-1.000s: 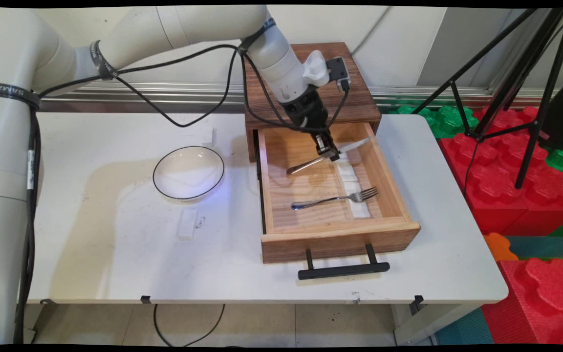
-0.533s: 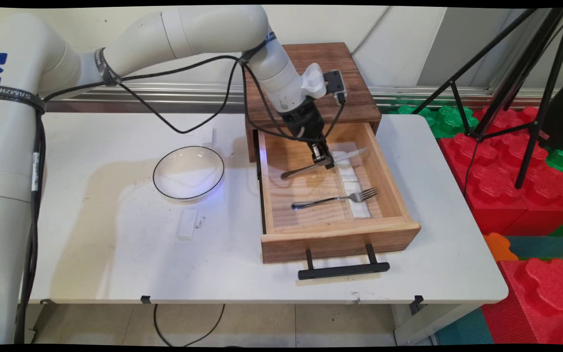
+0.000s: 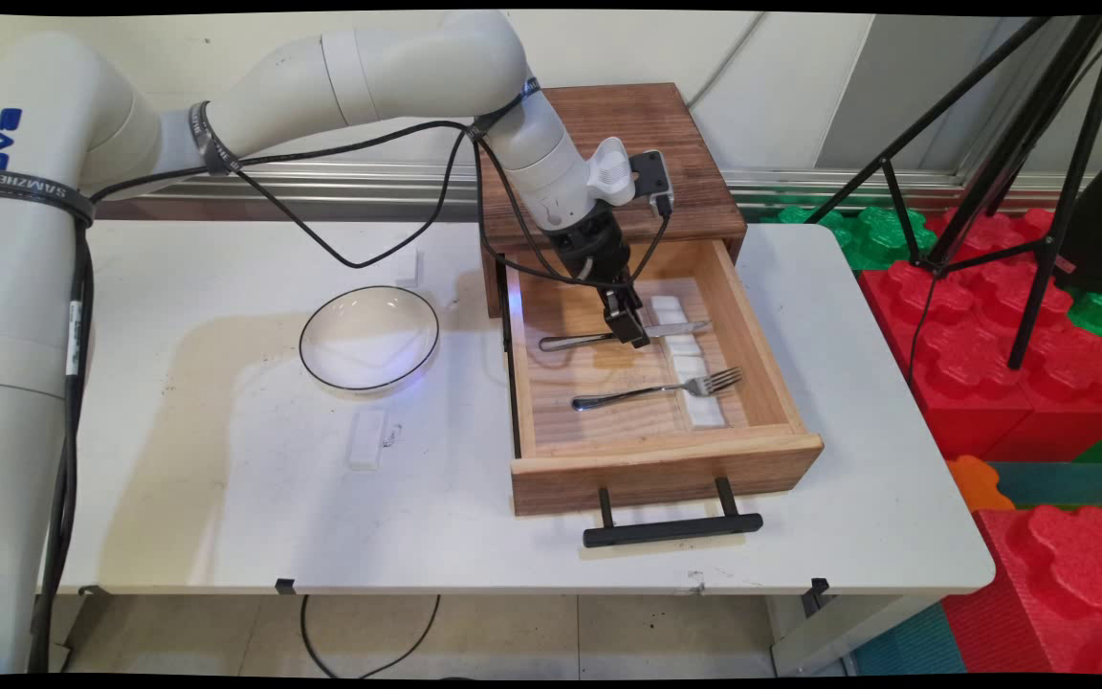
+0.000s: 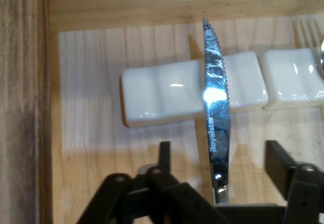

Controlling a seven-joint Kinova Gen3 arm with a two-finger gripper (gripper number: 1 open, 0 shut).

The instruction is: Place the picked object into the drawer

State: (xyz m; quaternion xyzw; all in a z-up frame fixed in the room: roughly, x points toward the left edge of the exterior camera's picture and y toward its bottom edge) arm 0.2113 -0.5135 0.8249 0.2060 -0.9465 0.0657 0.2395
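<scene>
Main view: you have the black two-finger gripper (image 3: 629,333) lowered into the open light-wood drawer (image 3: 666,469), directly over the stainless table knife (image 3: 680,328).
Gripper state: released. In the hand view the fingers (image 4: 164,155) stand apart on either side of the knife (image 4: 215,92), and neither one presses on it.
Knife position: it lies across the drawer's rear half, handle toward the picture's left. Its serrated blade rests on a white ceramic cutlery rest (image 4: 167,95).
Neighbouring items: a second white ceramic rest (image 4: 293,79) lies just beside the first. The stainless fork (image 3: 656,389) lies nearer the drawer front, roughly parallel to the knife and apart from it, its tines on the row of rests.
Drawer housing: the drawer is pulled out of a dark brown wooden cabinet (image 3: 647,124). Its black bar handle (image 3: 671,528) faces the table's near side.
Table surface: on the white table (image 3: 226,498) you will find a white bowl with a dark rim (image 3: 321,368) left of the drawer. A small white block (image 3: 366,438) lies near the bowl.
</scene>
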